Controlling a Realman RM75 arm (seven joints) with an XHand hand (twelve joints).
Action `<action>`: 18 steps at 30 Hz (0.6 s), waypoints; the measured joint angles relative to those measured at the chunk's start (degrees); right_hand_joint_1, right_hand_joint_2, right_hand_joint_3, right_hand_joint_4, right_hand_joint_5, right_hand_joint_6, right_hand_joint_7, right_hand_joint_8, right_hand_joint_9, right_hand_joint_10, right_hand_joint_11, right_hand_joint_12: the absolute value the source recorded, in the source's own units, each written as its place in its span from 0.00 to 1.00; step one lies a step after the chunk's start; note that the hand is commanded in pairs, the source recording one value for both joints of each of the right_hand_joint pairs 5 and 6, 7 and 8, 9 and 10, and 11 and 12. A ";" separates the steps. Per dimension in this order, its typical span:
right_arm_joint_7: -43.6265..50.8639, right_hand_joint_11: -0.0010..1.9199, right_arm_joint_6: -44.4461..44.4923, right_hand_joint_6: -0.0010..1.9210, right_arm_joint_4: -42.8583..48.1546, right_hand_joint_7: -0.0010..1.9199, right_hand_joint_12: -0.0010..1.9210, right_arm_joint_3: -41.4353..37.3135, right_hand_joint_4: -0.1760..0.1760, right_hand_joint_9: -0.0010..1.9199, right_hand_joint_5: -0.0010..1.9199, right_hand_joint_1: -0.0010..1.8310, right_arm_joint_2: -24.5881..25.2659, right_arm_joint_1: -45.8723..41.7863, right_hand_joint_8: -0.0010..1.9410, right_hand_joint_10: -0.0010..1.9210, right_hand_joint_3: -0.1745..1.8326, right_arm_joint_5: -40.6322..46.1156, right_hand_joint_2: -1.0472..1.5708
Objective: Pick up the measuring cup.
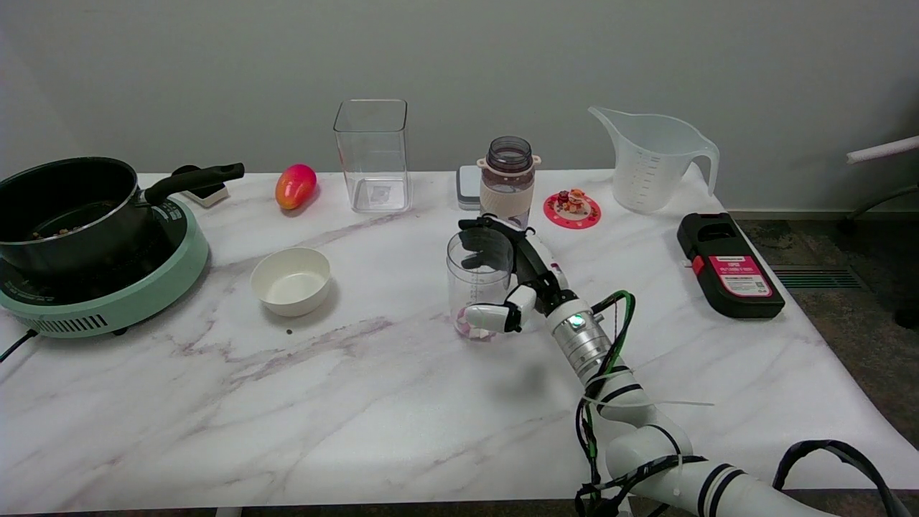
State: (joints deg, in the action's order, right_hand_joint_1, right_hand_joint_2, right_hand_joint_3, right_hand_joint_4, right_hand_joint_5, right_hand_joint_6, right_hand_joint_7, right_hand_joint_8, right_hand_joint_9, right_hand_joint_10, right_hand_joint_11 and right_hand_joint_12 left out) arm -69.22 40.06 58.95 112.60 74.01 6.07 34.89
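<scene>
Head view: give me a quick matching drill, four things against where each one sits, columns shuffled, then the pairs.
1. small clear plastic measuring cup
2. black saucepan
3. white round bowl
4. large translucent jug

A. far right, by the wall
B. on the green cooker
C. within the right hand fingers
D. bare table, between cooker and cup

Pairs: 1-C, 2-B, 3-D, 4-A

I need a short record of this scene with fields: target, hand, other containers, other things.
target: small clear measuring cup, upright on the marble table
hand: right hand wrapped around the cup, fingers behind it, thumb low in front; lift not evident
other containers: large jug, square clear canister, bottle, white bowl
other things: black pot on green cooker, mango, black case
</scene>
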 measured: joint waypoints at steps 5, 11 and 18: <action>0.04 0.37 -0.01 0.29 -0.45 0.31 0.37 0.20 0.50 0.28 0.29 0.69 0.37 0.09 0.31 0.28 0.66 -0.03 0.20; 0.17 0.37 -0.11 0.30 -0.87 0.32 0.37 0.33 0.50 0.28 0.30 0.69 0.71 0.34 0.31 0.28 0.66 -0.06 0.20; 0.15 0.36 -0.23 0.32 -1.31 0.33 0.36 0.44 0.50 0.30 0.32 0.71 0.99 0.50 0.33 0.30 0.60 -0.10 0.26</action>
State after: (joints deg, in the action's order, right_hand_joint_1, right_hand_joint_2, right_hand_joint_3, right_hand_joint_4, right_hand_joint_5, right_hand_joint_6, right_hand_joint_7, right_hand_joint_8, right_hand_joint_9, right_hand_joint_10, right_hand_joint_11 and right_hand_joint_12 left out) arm -69.06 39.83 57.64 113.05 75.01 6.58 34.79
